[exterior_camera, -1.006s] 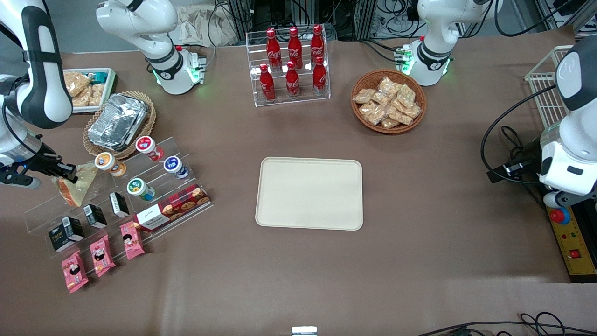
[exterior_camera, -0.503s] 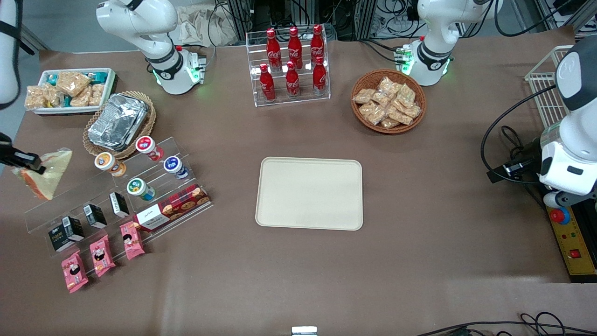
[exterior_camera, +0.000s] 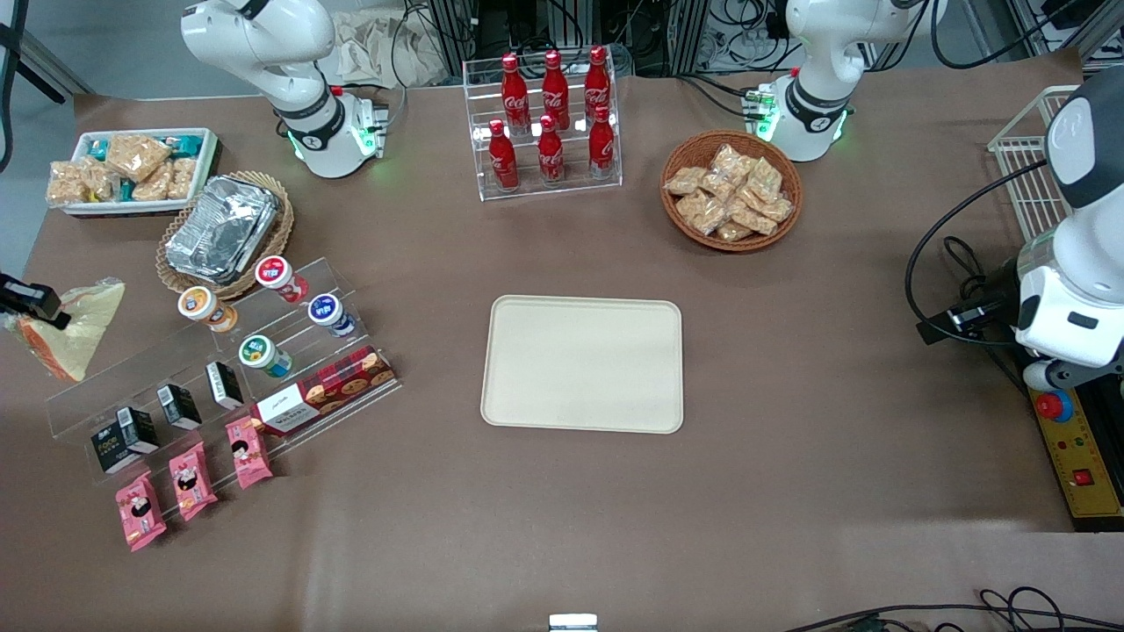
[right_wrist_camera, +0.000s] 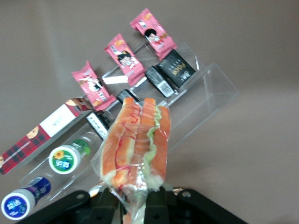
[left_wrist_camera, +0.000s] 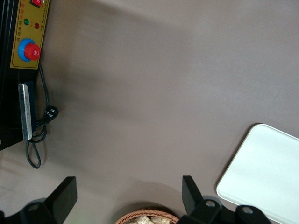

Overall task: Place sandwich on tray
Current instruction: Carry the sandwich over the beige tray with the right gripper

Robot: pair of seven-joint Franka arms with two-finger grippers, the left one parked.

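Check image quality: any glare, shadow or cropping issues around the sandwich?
Front view: even light; sandwich sharp, tool cut by the frame edge; soft shadows on the tray. Right wrist view: sandwich sharp, mild glare on its wrap and the acrylic rack.

Your right arm's gripper [exterior_camera: 35,307] hangs high over the table at the working arm's end, and only its dark tip shows in the front view. Its fingers [right_wrist_camera: 110,200] are clamped on the wrapped sandwich [right_wrist_camera: 135,144], which sticks out from between them with the filling edge facing the wrist camera. The gripper is raised clear of the table surface, not touching it.
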